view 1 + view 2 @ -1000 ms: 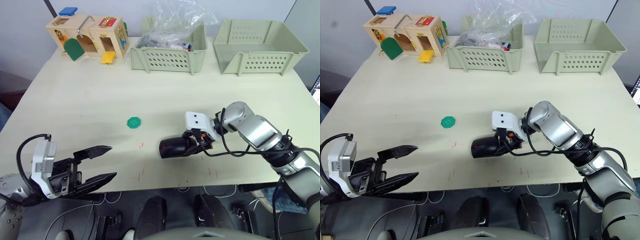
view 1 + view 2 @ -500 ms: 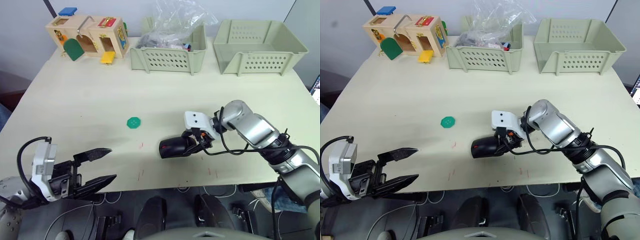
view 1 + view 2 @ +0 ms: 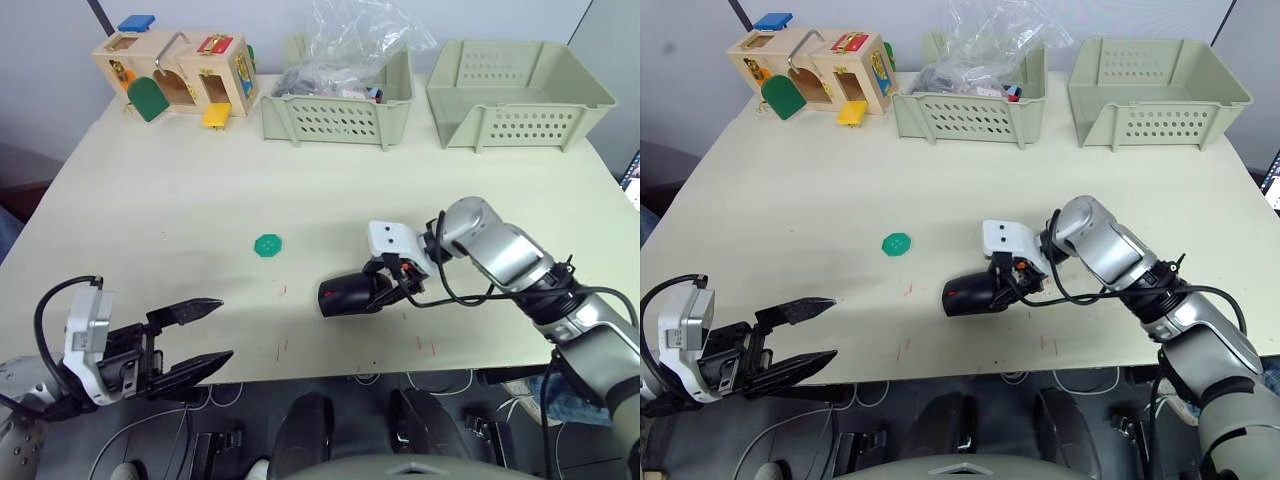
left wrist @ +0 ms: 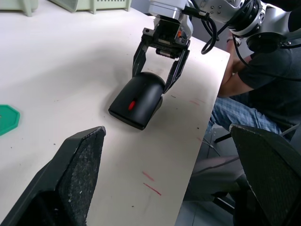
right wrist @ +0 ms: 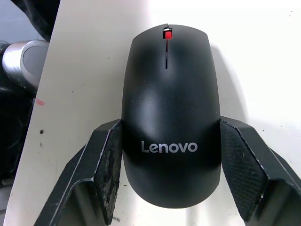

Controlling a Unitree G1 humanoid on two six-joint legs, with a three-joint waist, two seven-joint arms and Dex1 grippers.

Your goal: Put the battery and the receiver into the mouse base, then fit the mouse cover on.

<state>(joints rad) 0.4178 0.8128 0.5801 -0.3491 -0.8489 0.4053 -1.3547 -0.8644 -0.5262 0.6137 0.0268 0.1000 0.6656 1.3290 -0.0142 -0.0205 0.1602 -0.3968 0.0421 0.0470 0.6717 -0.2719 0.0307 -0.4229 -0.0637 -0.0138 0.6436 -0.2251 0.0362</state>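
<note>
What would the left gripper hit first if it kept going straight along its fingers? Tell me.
Probably the mouse cover, which lies ahead of the open left gripper across bare table, flanked by the right gripper. Depth is uncertain.

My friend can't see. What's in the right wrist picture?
A black mouse with its mouse cover on, marked Lenovo, lies on a pale table. The right tool has one black finger against each side of it.

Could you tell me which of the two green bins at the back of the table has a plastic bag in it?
The left bin, beside the wooden toy box, holds the clear plastic bag. The right bin shows no contents.
</note>
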